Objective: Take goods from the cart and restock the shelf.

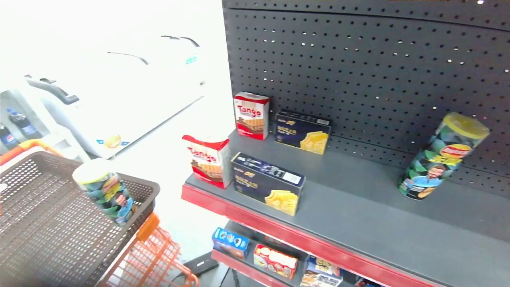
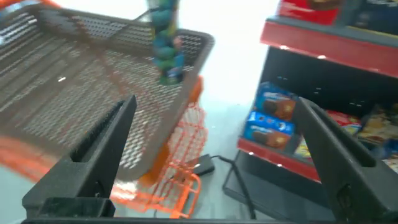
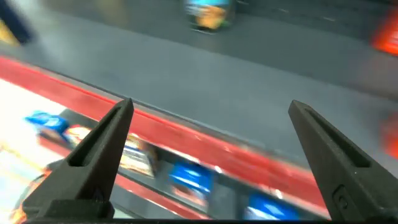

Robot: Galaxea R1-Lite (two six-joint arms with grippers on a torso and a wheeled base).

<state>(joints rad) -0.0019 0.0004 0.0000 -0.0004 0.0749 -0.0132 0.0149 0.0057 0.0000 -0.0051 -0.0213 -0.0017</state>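
A chip can with a yellow lid stands in the dark mesh basket on the orange cart, at the left. The same can shows in the left wrist view, beyond my open left gripper, which hangs apart from it beside the basket. A matching chip can stands on the grey shelf at the right, against the pegboard. My right gripper is open and faces the shelf's red front edge, with a can far behind it.
On the shelf's left stand two red-and-white wafer boxes and two dark blue boxes. Lower shelves hold several snack packs. A white freezer stands behind the cart.
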